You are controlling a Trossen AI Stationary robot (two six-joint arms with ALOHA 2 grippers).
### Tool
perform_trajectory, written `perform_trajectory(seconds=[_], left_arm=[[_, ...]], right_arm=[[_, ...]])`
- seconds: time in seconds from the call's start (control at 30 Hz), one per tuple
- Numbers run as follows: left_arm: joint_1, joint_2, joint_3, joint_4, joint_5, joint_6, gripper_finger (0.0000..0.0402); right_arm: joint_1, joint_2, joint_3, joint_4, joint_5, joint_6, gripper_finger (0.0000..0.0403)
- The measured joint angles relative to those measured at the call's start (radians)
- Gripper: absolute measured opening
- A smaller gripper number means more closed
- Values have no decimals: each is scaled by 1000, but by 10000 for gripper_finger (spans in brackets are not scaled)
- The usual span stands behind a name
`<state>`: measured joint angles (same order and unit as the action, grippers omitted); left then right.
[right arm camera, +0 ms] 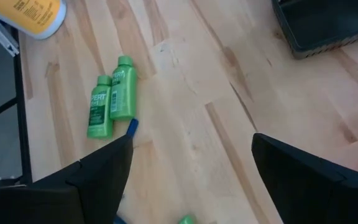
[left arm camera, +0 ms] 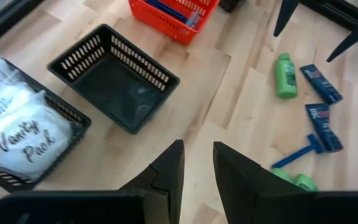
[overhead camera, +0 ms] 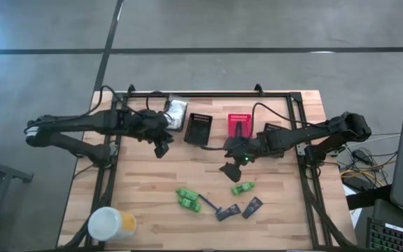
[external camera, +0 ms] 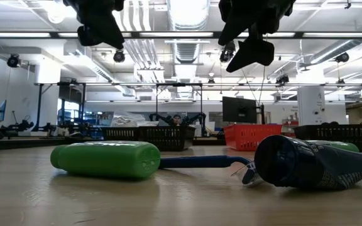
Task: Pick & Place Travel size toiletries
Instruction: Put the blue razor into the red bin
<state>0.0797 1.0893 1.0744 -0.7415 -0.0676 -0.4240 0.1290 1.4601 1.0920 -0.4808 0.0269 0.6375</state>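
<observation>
Where the frame cuts off, blue razor (right arm camera: 132,126) half-hidden beside green bottles (right arm camera: 110,104).

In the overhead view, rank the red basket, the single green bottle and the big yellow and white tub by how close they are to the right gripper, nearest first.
From the right gripper:
1. Single green bottle, just below it toward the table's front.
2. Red basket, behind it at the back of the table.
3. Yellow and white tub, far off at the front left corner.
</observation>
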Motion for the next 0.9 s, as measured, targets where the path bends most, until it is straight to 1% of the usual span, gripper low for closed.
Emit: perform_trajectory(seconds=[0.2, 0.4, 0.67, 0.9], left_arm=[[-85, 11, 0, 7, -2, -68, 90], [-196, 62, -1, 37, -3, -120, 90], [-305, 183, -1, 73, -47, -211, 90], [-363, 300, -1, 196, -49, -291, 90]], right_arm=[[5, 0, 0, 0, 3, 11, 310], [19, 0, 0, 0, 3, 10, 301], [50, 0, 0, 0, 3, 7, 292], [113, 0, -2, -18, 3, 7, 295]])
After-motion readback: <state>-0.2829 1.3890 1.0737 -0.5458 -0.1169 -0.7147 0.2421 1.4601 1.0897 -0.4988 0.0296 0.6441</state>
